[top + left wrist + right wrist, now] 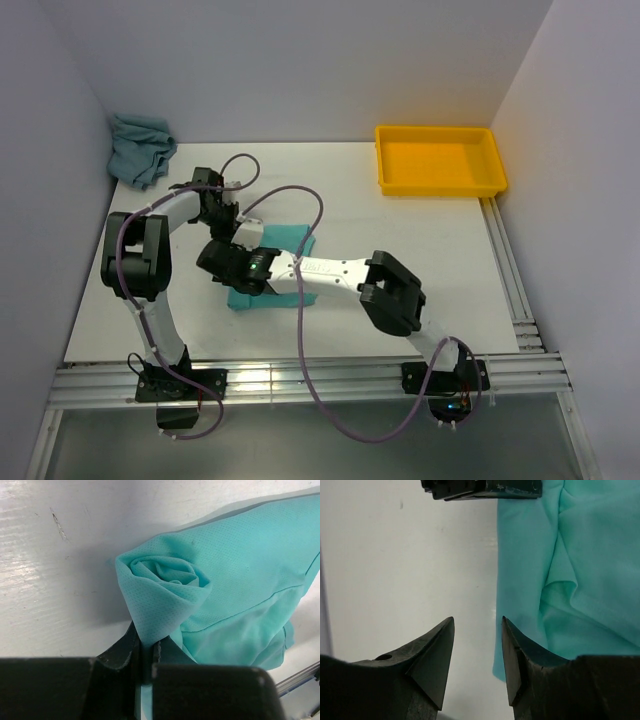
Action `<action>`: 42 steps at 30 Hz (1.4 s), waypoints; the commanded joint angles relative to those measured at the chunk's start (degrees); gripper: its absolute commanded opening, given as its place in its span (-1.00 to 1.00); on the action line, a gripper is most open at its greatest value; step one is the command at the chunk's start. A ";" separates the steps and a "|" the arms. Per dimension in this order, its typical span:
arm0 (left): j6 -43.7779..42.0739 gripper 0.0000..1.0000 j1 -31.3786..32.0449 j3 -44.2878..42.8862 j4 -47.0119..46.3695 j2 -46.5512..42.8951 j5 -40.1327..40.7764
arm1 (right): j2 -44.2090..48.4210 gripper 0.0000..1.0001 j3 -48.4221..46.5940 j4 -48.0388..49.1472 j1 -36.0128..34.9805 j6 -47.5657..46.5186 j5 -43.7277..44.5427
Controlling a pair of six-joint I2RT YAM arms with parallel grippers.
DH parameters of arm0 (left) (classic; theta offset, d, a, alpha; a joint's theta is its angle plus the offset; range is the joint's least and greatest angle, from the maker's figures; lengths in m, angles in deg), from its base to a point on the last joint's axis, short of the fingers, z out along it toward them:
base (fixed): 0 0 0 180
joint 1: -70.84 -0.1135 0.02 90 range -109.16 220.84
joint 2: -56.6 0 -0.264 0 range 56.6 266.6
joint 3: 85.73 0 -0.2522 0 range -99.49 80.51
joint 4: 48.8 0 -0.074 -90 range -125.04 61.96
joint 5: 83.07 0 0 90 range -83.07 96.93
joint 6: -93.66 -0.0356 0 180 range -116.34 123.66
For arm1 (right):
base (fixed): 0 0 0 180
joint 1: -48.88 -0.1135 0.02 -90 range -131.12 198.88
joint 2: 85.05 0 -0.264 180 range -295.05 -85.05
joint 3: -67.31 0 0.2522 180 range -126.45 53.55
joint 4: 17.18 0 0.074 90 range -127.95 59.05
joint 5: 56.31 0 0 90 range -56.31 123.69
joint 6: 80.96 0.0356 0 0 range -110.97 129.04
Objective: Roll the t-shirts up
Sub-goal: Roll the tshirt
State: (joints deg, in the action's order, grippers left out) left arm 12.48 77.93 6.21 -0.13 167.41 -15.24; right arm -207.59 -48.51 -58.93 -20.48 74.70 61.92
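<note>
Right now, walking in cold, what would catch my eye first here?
A bright mint t-shirt lies mid-table, one end curled into a rose-like roll pinched by the left gripper. The right gripper hangs open beside its edge. A yellow tray sits far right, a crumpled grey-teal t-shirt far left.

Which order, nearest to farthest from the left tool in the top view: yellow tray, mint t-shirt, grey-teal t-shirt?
From the left tool:
1. mint t-shirt: pinched in the tool itself, mid-table.
2. grey-teal t-shirt: bunched in the far left corner.
3. yellow tray: far right side, across the table.
</note>
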 commanded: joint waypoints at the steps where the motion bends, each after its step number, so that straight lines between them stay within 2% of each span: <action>1: 0.67 -0.99 0.64 -1.63 -0.46 -0.24 3.63 | -5.41 0.00 -6.74 -11.12 -0.25 -2.91 6.31; 5: 1.02 -0.99 0.82 -2.07 -0.38 0.47 3.63 | -7.36 0.00 -7.98 -8.58 -0.42 -5.81 5.88; 9: 0.85 -0.99 0.91 -2.07 -0.55 0.82 3.72 | -10.34 0.00 -11.84 -12.60 -0.25 -5.29 6.49; 13: 0.67 -0.99 0.99 -2.51 -0.29 1.26 3.02 | -10.70 0.00 -9.92 -11.13 -0.34 -5.38 4.74; 16: 0.59 -0.78 0.99 -3.04 -0.29 1.26 2.23 | -11.40 0.00 -9.91 -11.91 -0.42 -4.85 4.03; 20: 0.15 -0.34 0.99 -4.18 0.32 1.26 0.56 | -12.81 0.03 -11.40 -15.42 -0.51 -4.32 3.06; 26: -1.08 0.11 0.64 -8.13 1.91 1.17 -3.66 | -13.86 0.04 -10.18 -16.57 -0.60 -3.53 0.69; 28: -1.87 0.16 0.55 -10.67 3.57 1.43 -5.33 | -13.69 0.04 -9.21 -16.05 -0.60 -3.44 -0.10; 31: -3.10 0.25 -0.23 -14.01 5.86 2.05 -7.78 | -12.38 -0.13 -6.58 -14.30 -0.60 -3.35 -1.15; 32: -3.28 0.24 -0.41 -14.72 6.21 2.31 -8.49 | -11.68 -0.31 -3.79 -11.42 -0.51 -3.62 -1.85; 34: -4.15 0.25 -1.46 -16.48 7.79 2.49 -10.07 | -8.52 -0.41 -0.09 -7.45 -0.16 -4.14 -3.00; 35: -4.60 0.25 -1.82 -17.01 8.58 2.84 -11.74 | -7.29 -0.55 4.28 -2.39 0.02 -4.32 -3.79; 40: -7.41 0.25 -4.80 -16.58 10.08 2.05 -16.05 | 2.82 -0.64 21.08 17.93 3.09 -2.83 -12.39; 41: -8.02 0.25 -5.24 -16.23 10.43 1.70 -18.15 | 5.18 -0.66 26.68 25.19 3.62 -2.13 -13.80; 42: -10.64 0.27 -6.20 -15.44 10.87 1.61 -19.30 | 6.16 -0.67 29.44 27.79 4.66 -0.65 -16.69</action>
State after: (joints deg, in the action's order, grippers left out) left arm 7.00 73.83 -9.48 8.22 169.37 -28.20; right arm -204.92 -28.03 -43.20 -17.86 71.58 54.42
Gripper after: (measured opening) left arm 0.627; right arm 0.235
